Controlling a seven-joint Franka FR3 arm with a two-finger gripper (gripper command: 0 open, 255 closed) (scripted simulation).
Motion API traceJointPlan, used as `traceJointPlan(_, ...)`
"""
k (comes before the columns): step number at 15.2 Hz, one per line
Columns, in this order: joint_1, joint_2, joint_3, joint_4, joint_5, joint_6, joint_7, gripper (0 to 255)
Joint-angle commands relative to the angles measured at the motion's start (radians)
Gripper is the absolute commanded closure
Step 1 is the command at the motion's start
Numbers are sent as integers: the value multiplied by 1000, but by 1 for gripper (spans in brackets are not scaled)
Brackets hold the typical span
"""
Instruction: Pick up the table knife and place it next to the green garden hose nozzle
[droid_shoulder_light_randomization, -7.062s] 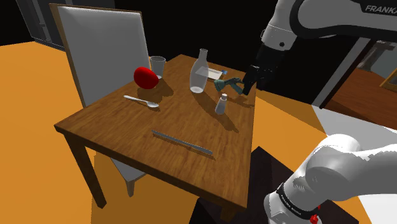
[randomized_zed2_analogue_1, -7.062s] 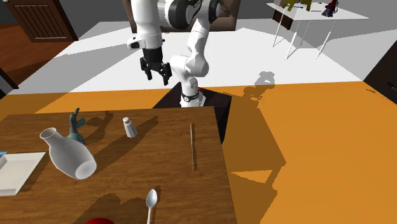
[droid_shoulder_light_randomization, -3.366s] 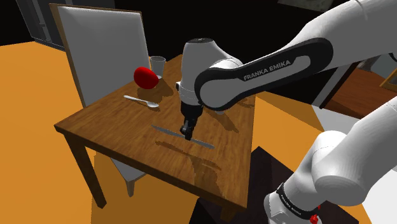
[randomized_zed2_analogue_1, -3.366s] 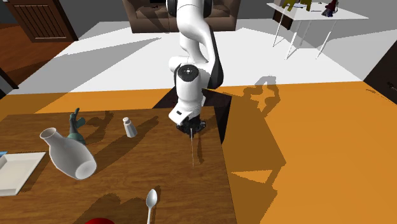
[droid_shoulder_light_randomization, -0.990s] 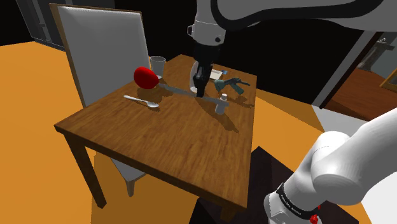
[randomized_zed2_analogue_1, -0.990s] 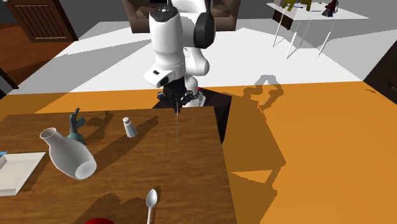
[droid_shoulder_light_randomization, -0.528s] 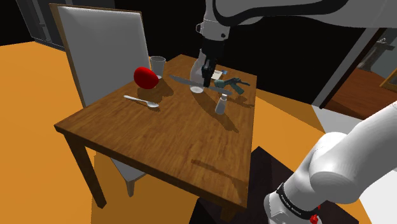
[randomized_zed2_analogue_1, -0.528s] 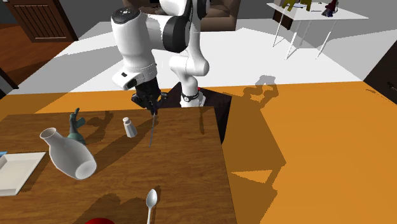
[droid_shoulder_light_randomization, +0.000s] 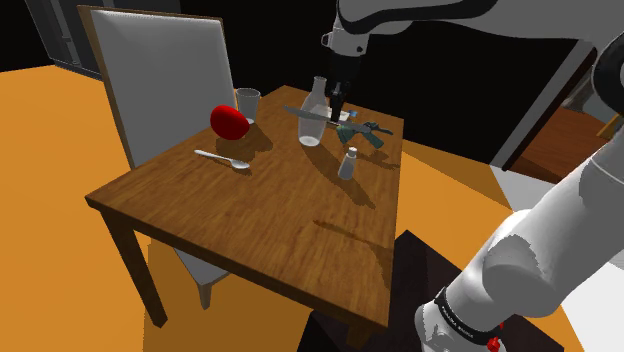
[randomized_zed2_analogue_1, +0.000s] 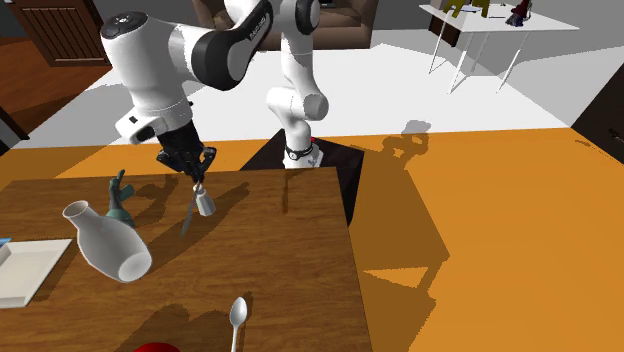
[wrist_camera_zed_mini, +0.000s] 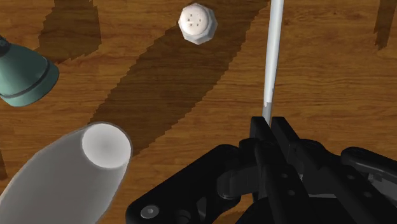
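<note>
One black gripper (droid_shoulder_light_randomization: 337, 104) clamps the table knife (droid_shoulder_light_randomization: 305, 113) near its middle, lifted above the desk (droid_shoulder_light_randomization: 250, 210) near the green hose nozzle (droid_shoulder_light_randomization: 366, 133) and salt shaker (droid_shoulder_light_randomization: 348, 163).

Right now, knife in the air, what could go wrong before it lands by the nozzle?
The black end effector grips the long grey table knife near its middle; it may pivot. Either end could strike the small white shaker or pale carafe near the green hose nozzle.
</note>
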Motion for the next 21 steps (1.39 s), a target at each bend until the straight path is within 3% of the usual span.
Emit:
traceJointPlan(1,-19,35,-22,44,-2,-7,-42,255)
traceJointPlan(9,-99,231,-98,283,13,-49,-201,255)
traceJointPlan(21,-99,236,-97,129,13,111,-198,255)
